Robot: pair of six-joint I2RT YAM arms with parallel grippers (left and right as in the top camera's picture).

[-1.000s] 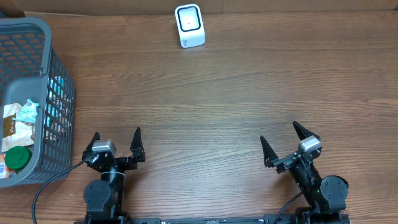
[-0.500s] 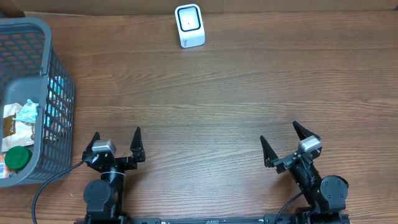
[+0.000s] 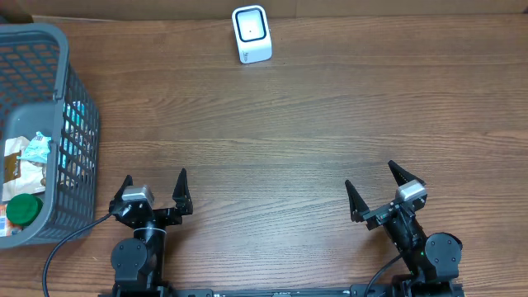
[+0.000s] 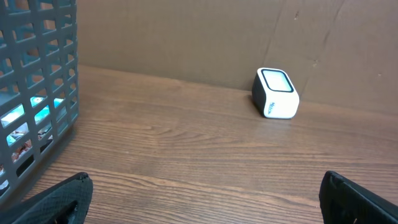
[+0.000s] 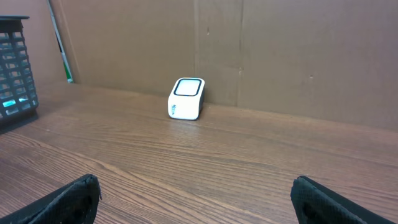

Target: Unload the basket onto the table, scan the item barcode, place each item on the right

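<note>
A white barcode scanner point(image 3: 252, 35) with a dark window stands at the table's far edge; it also shows in the left wrist view as the scanner point(image 4: 275, 93) and in the right wrist view as the scanner point(image 5: 186, 98). Several packaged items point(image 3: 26, 161) and a green-lidded item point(image 3: 24, 209) lie inside the grey basket point(image 3: 76, 91) at the left. My left gripper point(image 3: 153, 186) rests open near the front edge, right of the basket, holding nothing. My right gripper point(image 3: 371, 180) stands open at the front right, also holding nothing.
The basket wall point(image 4: 37, 87) fills the left of the left wrist view, close to that gripper. A brown cardboard wall point(image 5: 249, 43) backs the table behind the scanner. Bare wooden tabletop point(image 3: 289, 140) spans between the grippers and the scanner.
</note>
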